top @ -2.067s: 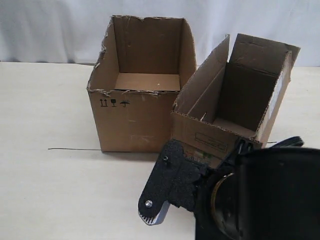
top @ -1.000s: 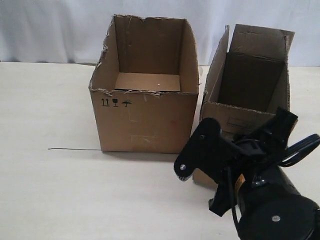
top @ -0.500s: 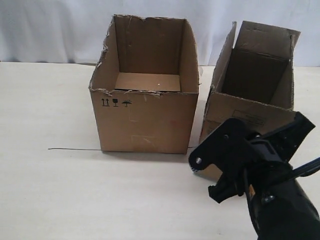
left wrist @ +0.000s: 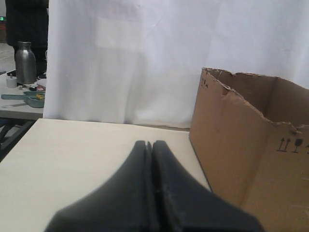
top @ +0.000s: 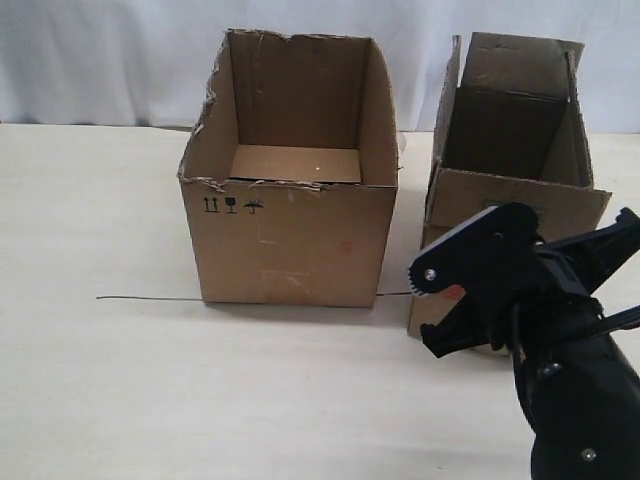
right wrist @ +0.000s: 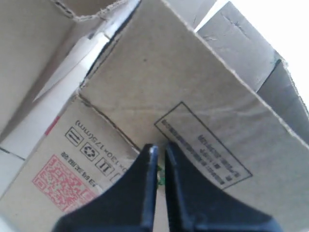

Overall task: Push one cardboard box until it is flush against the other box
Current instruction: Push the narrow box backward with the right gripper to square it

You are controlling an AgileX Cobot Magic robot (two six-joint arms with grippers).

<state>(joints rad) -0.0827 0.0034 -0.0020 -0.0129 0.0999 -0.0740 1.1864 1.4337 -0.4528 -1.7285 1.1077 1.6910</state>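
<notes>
Narrow box (top: 505,140) stands upright just right of wide box (top: 290,240), slim gap between them, not flush; right gripper (right wrist: 159,147) sits at the narrow box's front face, fingers pinched nearly together, holding nothing; left gripper (left wrist: 149,143) is clenched and empty, off wide box's left wall, over table (top: 100,380).

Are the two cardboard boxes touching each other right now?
No, a strip of bare table shows between the narrow cardboard box and the other box.

Lower front of the cardboard box (top: 500,198) hidden behind the right tool (top: 432,272), the other box (left wrist: 231,140) cropped at the left wrist picture's edge
</notes>
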